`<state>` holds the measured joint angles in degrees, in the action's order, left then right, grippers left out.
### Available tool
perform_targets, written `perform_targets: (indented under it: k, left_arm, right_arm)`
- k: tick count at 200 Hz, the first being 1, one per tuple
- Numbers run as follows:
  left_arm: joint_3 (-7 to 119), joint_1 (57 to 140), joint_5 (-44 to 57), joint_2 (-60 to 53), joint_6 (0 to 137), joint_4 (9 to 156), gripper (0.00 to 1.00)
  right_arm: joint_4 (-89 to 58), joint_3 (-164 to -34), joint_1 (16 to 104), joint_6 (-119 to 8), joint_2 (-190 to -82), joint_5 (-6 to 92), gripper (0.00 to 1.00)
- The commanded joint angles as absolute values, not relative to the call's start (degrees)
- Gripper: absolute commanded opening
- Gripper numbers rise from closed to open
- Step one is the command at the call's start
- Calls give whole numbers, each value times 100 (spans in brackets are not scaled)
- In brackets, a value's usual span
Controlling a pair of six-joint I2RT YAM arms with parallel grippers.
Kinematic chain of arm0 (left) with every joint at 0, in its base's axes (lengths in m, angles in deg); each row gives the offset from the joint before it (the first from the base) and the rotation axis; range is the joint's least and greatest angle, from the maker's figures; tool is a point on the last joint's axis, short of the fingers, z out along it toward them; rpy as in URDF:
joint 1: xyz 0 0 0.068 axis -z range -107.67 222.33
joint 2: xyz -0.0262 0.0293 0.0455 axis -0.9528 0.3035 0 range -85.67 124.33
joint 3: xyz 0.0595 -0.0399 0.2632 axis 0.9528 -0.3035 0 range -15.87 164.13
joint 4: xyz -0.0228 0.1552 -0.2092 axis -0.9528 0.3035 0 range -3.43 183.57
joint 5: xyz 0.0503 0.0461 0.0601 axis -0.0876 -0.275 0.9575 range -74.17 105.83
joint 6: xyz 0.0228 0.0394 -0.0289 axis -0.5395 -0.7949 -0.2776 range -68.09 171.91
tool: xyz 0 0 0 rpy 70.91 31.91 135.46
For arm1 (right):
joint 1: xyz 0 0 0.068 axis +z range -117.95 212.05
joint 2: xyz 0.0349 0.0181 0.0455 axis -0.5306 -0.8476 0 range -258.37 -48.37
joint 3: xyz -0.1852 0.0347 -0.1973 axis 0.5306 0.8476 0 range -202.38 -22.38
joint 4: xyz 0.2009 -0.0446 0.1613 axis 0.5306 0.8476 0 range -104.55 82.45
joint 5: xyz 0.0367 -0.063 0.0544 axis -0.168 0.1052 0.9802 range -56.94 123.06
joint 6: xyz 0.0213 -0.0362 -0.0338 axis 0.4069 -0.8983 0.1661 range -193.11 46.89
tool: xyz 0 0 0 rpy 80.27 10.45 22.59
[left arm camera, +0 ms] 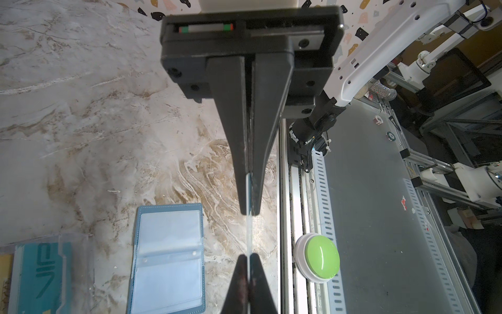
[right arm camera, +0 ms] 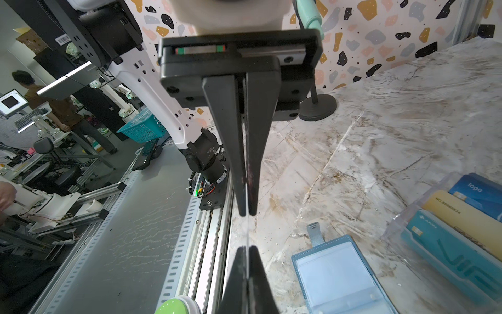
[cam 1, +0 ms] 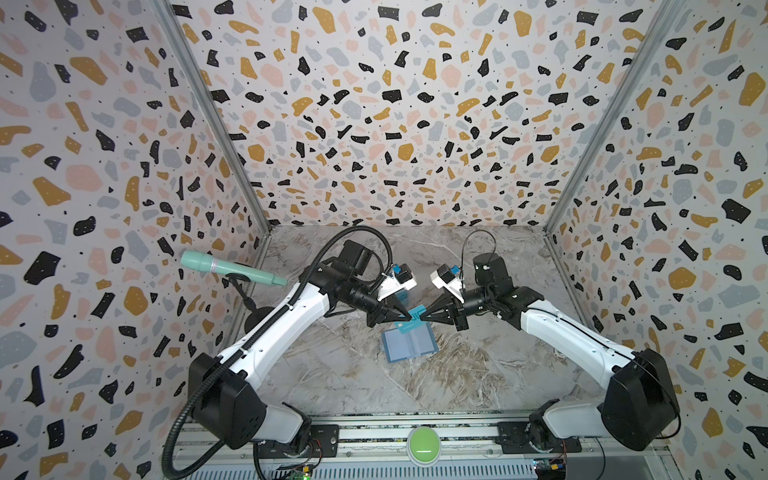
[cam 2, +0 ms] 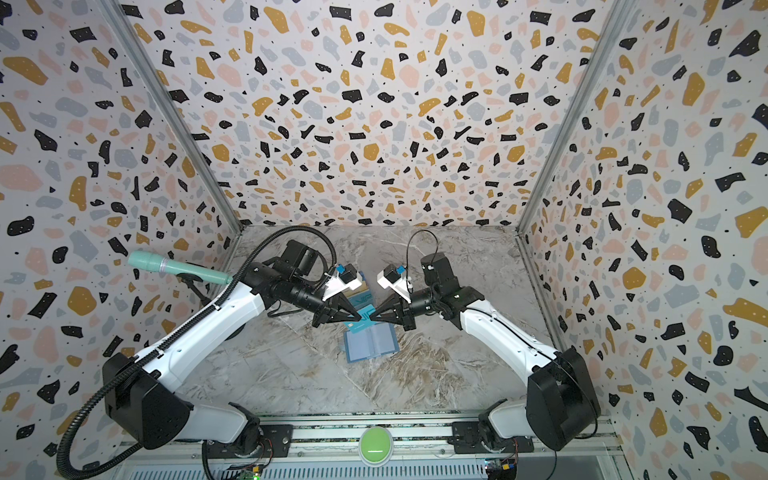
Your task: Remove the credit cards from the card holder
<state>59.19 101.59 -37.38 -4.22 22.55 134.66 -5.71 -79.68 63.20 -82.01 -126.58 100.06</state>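
Note:
One teal credit card (cam 1: 417, 312) hangs in the air, pinched at opposite ends. My left gripper (cam 1: 409, 319) is shut on its left end and my right gripper (cam 1: 424, 319) is shut on its right end. Both wrist views show the card edge-on, a thin pale line (left arm camera: 248, 233) running between the left gripper (left arm camera: 248, 257) and the right gripper's tips (left arm camera: 248, 212). Just below it, the dusty-blue card holder (cam 1: 409, 343) lies open flat on the marble table. The holder's clear sleeves (right arm camera: 339, 280) look empty, and its snap tab (right arm camera: 314, 233) sticks out.
A clear acrylic stand (right arm camera: 448, 225) behind the holder carries blue, tan-gold and teal cards. A mint microphone (cam 1: 232, 268) on a black stand leans in at the left wall. A green button (cam 1: 423, 444) sits on the front rail.

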Motion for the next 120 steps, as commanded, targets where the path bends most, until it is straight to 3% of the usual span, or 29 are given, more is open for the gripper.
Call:
perform_targets:
  k: [1,30,64,99,120]
  left_arm:
    - [5945,10125,-3631,-489,2517,13055,0]
    - [5826,10125,-3154,-495,2678,12810,0]
    - [5783,10116,-1822,-413,2757,12617,0]
    - [5961,10116,-294,178,2787,12404,0]
    - [6193,10090,0,610,2779,12358,0]
  right_arm:
    - [-540,-8071,6362,-8187,-12561,9692,20]
    - [-675,-7941,6170,-7899,-12432,9151,55]
    - [-1092,-7549,5642,-7366,-12068,8987,63]
    - [-1270,-7125,5322,-7084,-11572,8052,68]
    - [-1422,-6906,5097,-6894,-11400,8013,69]
